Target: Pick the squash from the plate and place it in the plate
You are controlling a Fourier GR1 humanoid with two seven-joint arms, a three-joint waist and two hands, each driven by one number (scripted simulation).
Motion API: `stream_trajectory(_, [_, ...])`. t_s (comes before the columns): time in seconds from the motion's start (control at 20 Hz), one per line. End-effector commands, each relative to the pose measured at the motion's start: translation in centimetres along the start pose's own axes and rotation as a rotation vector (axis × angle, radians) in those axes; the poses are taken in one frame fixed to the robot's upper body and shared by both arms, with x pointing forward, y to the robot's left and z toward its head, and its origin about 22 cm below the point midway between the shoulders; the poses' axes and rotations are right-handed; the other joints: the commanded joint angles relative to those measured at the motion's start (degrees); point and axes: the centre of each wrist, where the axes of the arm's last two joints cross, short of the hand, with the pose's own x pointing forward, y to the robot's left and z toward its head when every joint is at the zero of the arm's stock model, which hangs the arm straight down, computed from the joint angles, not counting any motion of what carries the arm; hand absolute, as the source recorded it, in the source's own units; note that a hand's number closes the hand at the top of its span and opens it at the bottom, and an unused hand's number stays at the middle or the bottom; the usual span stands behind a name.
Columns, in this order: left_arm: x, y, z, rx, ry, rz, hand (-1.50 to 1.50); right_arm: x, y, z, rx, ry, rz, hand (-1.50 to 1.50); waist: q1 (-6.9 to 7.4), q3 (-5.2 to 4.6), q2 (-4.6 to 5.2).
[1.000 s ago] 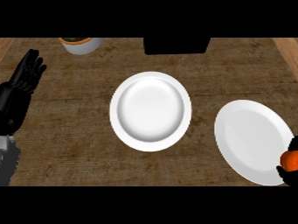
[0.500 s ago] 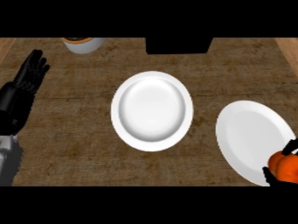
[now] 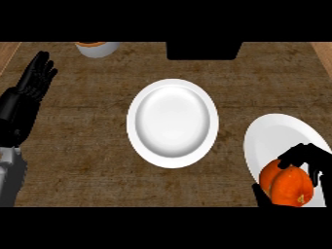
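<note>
Head view: the right hand (image 3: 328, 169) is curling its fingers round the squash (image 3: 291, 187) over the side plate's (image 3: 280, 136) near rim, right of the centre plate (image 3: 172, 121). The left hand (image 3: 23, 97) is resting left of it, fingers straight.

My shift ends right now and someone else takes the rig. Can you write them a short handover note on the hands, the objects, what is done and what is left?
Left hand: open, resting at the view's left edge, fingers up, holding nothing.
Right hand: curled round the squash at the lower right.
The squash is over the near part of the right plate; whether it has lifted clear cannot be told.
The centre plate has nothing on it.
Done: the squash is grasped.
Left: carry it to the centre plate, set it down and release.
</note>
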Motion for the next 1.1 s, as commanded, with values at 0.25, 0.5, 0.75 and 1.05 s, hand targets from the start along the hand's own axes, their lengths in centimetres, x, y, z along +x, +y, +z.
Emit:
stream_trajectory(0.25, [0.4, -0.3, -0.8, -0.01, 0.005, -0.011, 0.0, 9.9, 3.1, -4.2, 0.031, -0.079, -0.055, 1.5, 0.75, -0.01, 0.12])
stream_trajectory(0.5, [-0.6, 0.7, -0.1, -0.032, -0.02, 0.003, 0.0, 11.6, 7.3, -9.0, 0.08, -0.044, -0.121, 1.5, 1.03, 0.03, 0.26])
stream_trajectory(0.75, [-0.2, -0.3, -0.4, -0.015, 0.008, 0.021, 0.0, 11.6, 9.6, -13.1, 0.126, 0.007, -0.132, 1.5, 0.83, 0.05, 0.22])
stream_trajectory(1.05, [0.0, -0.6, -0.5, -0.008, -0.015, -0.008, 0.0, 14.4, 14.3, -16.2, 0.116, 0.061, -0.029, 1.5, 2.04, 0.05, 0.38])
